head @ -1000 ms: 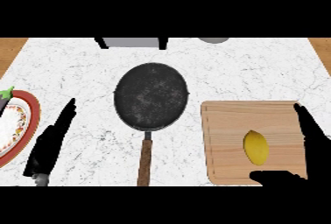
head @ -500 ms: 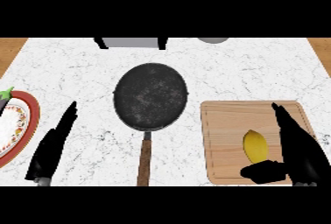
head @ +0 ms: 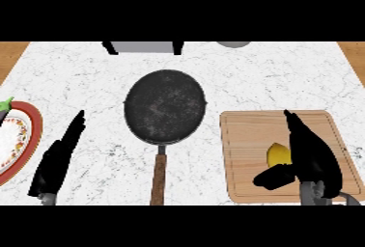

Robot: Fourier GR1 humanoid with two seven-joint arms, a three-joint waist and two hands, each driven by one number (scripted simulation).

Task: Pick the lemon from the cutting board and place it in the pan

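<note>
I am looking down at a white marble worktop (head: 285,72). The pan (head: 165,107) is sitting in the middle, its wooden handle (head: 159,181) pointing toward me. To its right the board (head: 246,135) is lying flat, and the lemon (head: 279,153) is resting on it, well apart from the pan, half hidden by my right hand (head: 310,154). That hand is lying over the lemon's right side with fingers straight and thumb sticking out just below the fruit, not closed on it. My left hand (head: 57,161) is resting at the lower left, fingers straight, beside a plate (head: 32,140) at the left edge.
</note>
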